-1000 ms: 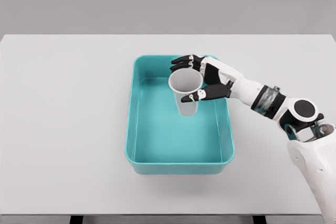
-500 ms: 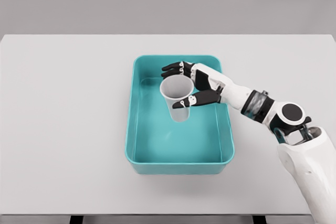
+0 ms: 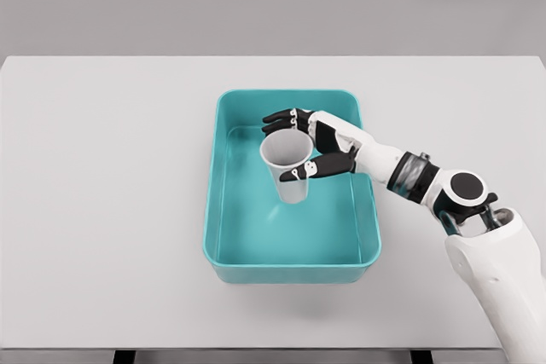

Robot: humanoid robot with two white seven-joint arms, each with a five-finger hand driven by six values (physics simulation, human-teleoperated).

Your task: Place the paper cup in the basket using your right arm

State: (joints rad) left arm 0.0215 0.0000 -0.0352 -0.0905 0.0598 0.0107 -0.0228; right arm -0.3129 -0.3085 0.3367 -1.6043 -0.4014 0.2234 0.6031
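Since half a second ago, the right hand (image 3: 320,144) has gone down a little bit with the paper cup (image 3: 287,163), and a second ago it was more to the right. Now the cup is over the middle of the basket, a bit nearer the far end, and its top is inside the basket's walls. It stands up with its open top a little tipped toward the camera. You cannot tell if the cup's bottom is touching the basket floor or is just above it. The fingers (image 3: 281,116) are curled around the cup near its top, with dark fingers behind it and the thumb in front, so they are holding the cup. The white right arm comes in from the lower right and goes over the basket's right wall. The basket is blue-green and sits in the middle of the pale grey worktop (image 3: 102,176).
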